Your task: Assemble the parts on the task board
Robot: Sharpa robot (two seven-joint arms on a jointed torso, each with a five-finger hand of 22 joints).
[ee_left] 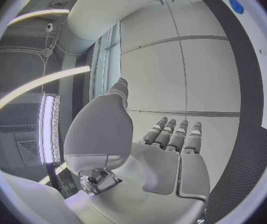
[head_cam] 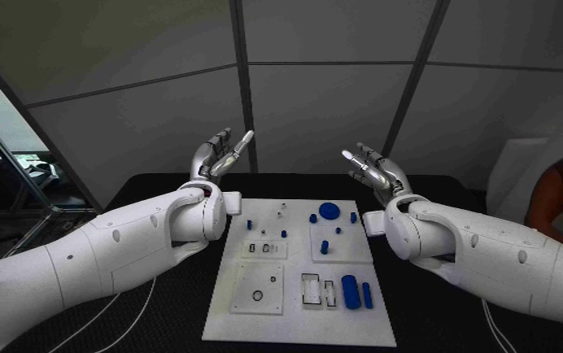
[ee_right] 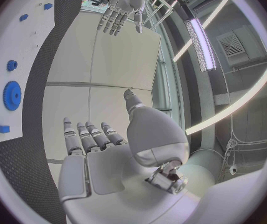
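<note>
Head view: left hand (head_cam: 220, 154) and right hand (head_cam: 377, 167) raised above the task board (head_cam: 299, 320), fingers spread, holding nothing.

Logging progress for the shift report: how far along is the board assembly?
Nothing looks started. The left hand and right hand are raised above the table, open and holding nothing. The blue parts lie spread over the white task board, including a round disc. All the assembling looks left to do.

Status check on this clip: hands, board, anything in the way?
Left hand and right hand open, raised. Small blue parts lie untouched on white task board. No obstruction seen.
</note>
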